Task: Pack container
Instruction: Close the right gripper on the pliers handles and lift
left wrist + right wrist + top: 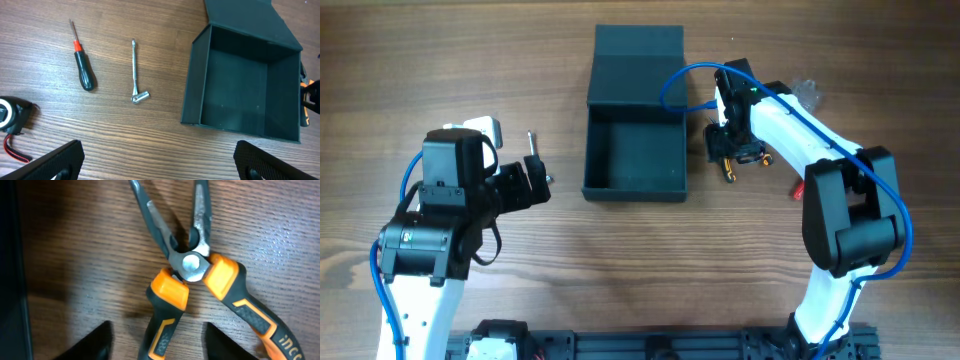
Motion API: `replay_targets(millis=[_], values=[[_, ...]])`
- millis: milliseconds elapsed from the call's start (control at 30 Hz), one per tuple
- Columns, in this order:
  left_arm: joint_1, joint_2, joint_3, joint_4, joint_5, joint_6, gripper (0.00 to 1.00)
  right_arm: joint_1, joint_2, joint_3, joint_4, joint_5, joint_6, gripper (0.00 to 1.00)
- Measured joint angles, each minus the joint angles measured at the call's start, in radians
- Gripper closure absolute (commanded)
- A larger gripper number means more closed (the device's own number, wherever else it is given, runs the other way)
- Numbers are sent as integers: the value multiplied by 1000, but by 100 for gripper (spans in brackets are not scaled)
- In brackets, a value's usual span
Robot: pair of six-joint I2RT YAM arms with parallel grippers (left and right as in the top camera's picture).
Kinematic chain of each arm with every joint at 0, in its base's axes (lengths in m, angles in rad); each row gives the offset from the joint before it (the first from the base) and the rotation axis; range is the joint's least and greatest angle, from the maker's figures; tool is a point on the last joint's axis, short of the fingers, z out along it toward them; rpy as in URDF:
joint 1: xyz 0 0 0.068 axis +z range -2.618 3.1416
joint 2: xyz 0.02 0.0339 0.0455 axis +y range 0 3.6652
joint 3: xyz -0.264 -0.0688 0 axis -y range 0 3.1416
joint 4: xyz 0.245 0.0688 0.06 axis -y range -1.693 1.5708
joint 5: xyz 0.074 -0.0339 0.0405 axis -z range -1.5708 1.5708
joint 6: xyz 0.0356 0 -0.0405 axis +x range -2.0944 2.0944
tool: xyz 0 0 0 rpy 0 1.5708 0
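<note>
Container (635, 150): a dark teal-black matte rectangular box standing open on the wooden table (620, 270). Its floor and four walls show, and its flap lid of the same colour is folded back on the far side.

In your left wrist view the container (195, 85) lies ahead of the fingers and off to their right, well apart from them.

Left arm: you see it rise from the near edge of the table and bend at the wrist, so that the left gripper (535, 182) points toward the box. Its fingers (55, 160) are spread wide with nothing between them. A screwdriver (82, 62) and a small metal wrench (136, 70) lie ahead of the fingertips. A tape measure (10, 112) sits just beyond the left finger.

Right arm: it reaches across to the right side of the box and turns downward, setting the right gripper (728, 150) over the pliers (732, 170). In your right wrist view the fingers (97, 342) stand apart. One orange-and-black handle of the pliers (192, 267) lies between them, and the other runs out past the right finger. The view is too close to tell whether either pad touches a handle. The dark strip far to the left of the fingers is probably the container's wall (7, 280).
</note>
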Motion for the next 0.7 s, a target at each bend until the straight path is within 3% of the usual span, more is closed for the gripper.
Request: replay_targets(millis=[100,433,467,533,700], values=[[0,0,0,0,0,0,0,0,0,-2,1,-4,-3,71],[0,0,0,0,0,0,0,0,0,-38,4,-6,0,71],[0,0,0,0,0,0,0,0,0,-38,6,-6,0,75],[0,0,0,0,0,0,0,0,0,-38,9,-7,1,92],[0,0,0,-3,0,0,0,-1,0,-38,14,-11,4,96]])
